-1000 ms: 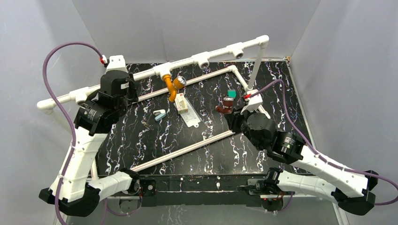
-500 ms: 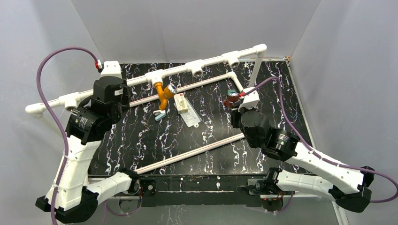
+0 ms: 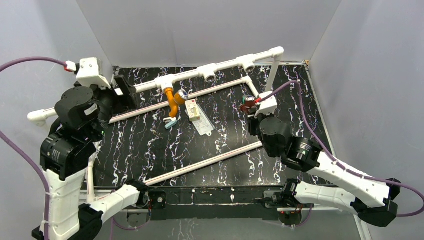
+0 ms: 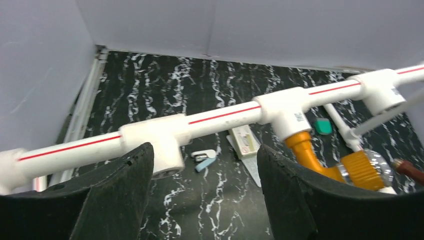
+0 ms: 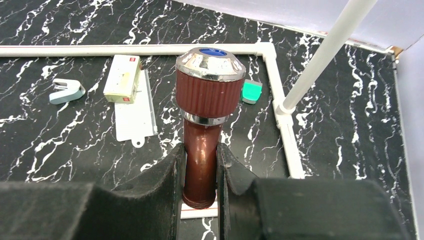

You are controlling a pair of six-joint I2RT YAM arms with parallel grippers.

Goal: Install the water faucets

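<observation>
The orange-yellow water faucet (image 3: pixel 172 98) hangs from a white tee socket (image 3: pixel 165 81) on the raised pipe, its silvery knob (image 3: pixel 181 94) facing right. In the left wrist view it (image 4: pixel 306 151) sits beyond my right pad. My left gripper (image 3: pixel 120 86) is open beside the pipe's left stretch, holding nothing; its wide-apart fingers (image 4: pixel 125 190) frame another tee socket (image 4: pixel 162 145). My right gripper (image 5: pixel 201 152) is shut on the stem of the dark reddish-brown faucet (image 5: pixel 210 95), upright with its chrome cap on top. In the top view that faucet (image 3: pixel 246 106) is at centre right.
The white pipe run (image 3: pixel 227 65) carries two more tee sockets and an upright leg (image 3: pixel 272 75). On the black marbled table (image 3: pixel 150 145) lie long thin pipes (image 3: pixel 200 162), a cream box (image 3: pixel 192 111), a white tag (image 3: pixel 204 127), a blue-white clip (image 3: pixel 170 123) and a green piece (image 5: pixel 251 92).
My left gripper opened, let go of the pipe and drew back up and to the left. The pipe run shifted left and lower. My right gripper carried the brown faucet a little farther back.
</observation>
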